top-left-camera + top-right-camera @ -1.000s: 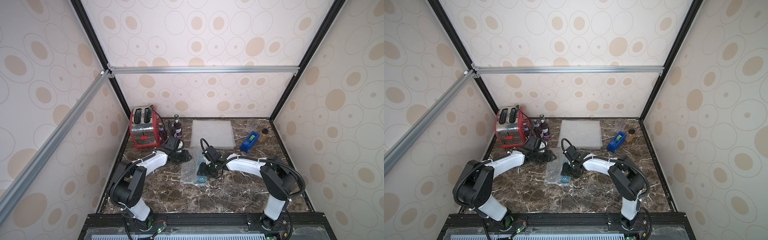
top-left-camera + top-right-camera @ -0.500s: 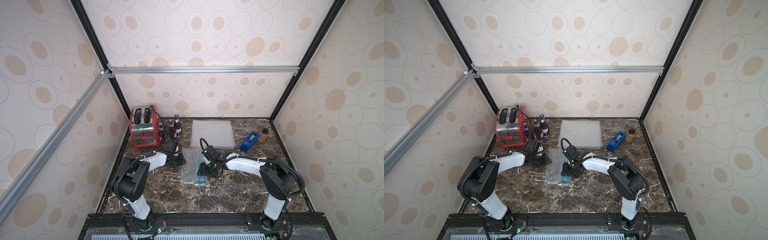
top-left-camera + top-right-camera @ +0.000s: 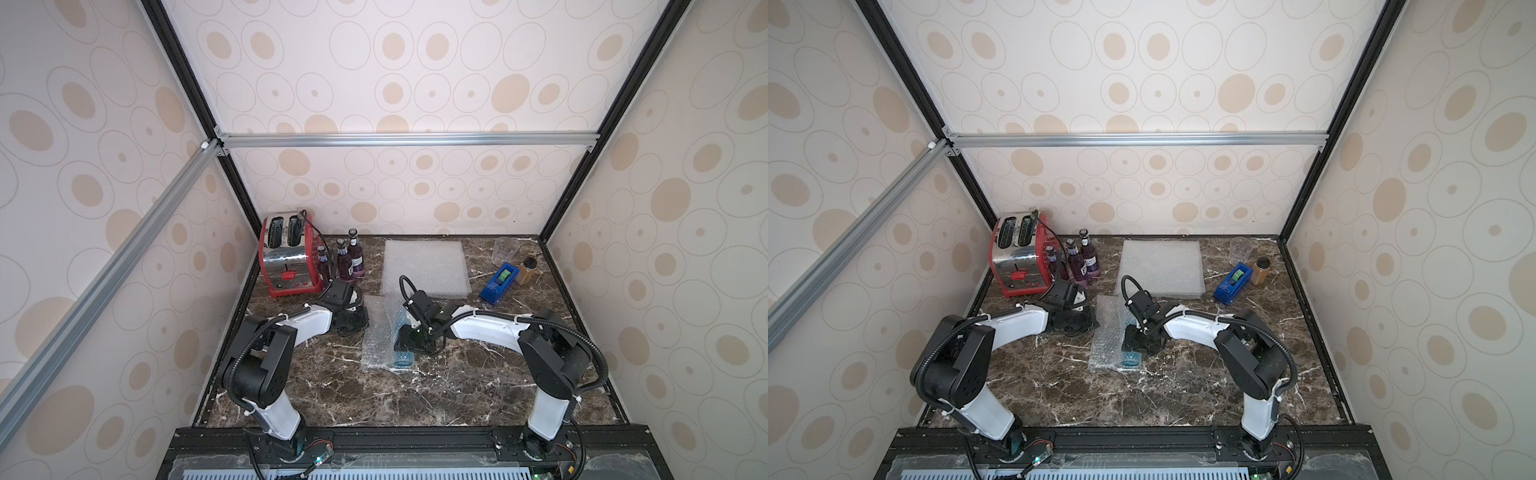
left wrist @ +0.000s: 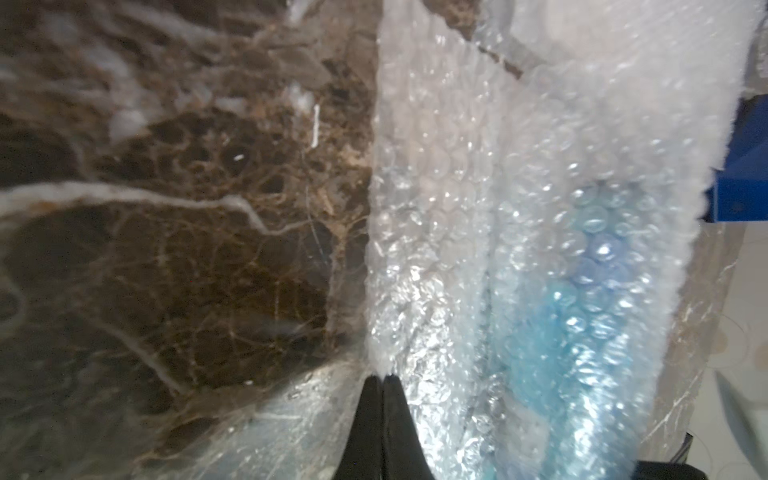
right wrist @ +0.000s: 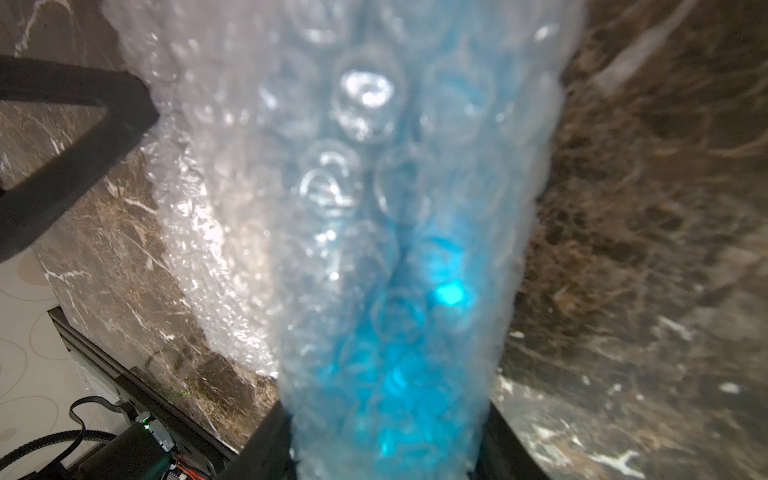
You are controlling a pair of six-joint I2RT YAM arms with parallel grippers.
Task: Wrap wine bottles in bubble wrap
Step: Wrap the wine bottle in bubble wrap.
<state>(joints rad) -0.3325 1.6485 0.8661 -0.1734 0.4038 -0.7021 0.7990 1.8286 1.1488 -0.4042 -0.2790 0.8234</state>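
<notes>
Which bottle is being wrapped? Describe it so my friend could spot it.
On the marble table, find the loose bubble wrap sheet at its middle. The blue bottle lies inside it: the only blue one, while three purple bottles stand beside the red toaster.

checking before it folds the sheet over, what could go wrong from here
The left gripper pinches only the very edge of the bubble wrap; it may slip free when pulled. The right gripper clamps the blue bottle through the wrap, so the fold could snag on it.
</notes>
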